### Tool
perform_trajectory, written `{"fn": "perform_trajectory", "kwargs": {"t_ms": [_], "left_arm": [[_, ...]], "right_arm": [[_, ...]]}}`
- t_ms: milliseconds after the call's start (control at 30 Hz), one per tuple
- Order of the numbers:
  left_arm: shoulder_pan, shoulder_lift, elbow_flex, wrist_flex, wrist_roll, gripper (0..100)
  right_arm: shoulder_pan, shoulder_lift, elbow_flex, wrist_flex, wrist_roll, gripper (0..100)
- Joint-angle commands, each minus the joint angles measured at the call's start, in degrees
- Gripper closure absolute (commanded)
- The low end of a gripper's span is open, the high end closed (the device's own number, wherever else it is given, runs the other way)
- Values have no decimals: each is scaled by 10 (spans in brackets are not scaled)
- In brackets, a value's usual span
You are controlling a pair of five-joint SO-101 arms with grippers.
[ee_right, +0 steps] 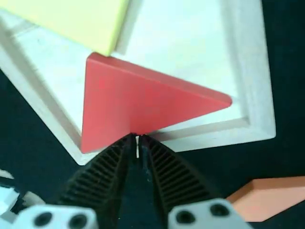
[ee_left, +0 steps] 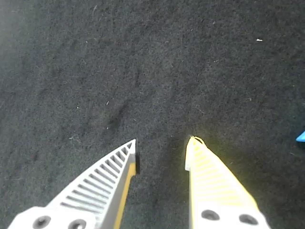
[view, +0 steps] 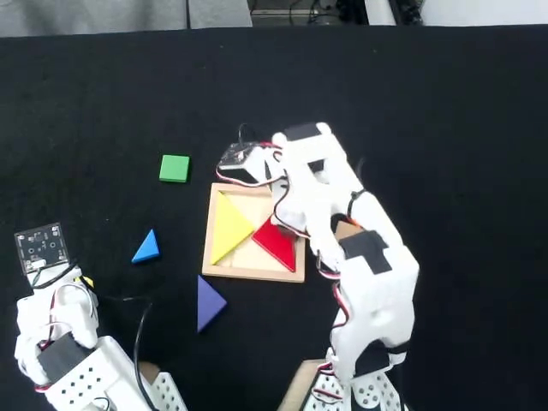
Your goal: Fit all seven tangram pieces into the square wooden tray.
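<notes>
Red triangle [ee_right: 138,105] on wooden tray [ee_right: 259,95], right jaws together at its edge; left jaws apart, empty.

Matte black cloth [view: 445,103] across the whole table, flecked with pale lint. Beyond the cloth's far edge, a grey surface [view: 94,13] with one vertical seam; beside that, dark cables [view: 342,10], then a white patch [view: 488,10]. Even, soft light.
</notes>
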Motion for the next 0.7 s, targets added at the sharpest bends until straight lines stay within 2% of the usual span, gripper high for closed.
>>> {"fn": "perform_trajectory", "kwargs": {"t_ms": [0, 267, 433, 667], "left_arm": [[3, -5, 12, 3, 3, 819], [4, -5, 12, 3, 3, 819], [4, -5, 12, 3, 3, 819], [3, -5, 12, 3, 3, 819]], "right_arm": [[-16, -5, 41, -47, 6, 988], [-69, -76, 84, 6, 11, 988], [-115, -146, 158, -8, 34, 987], [-118, -261, 163, -23, -60, 987]]}}
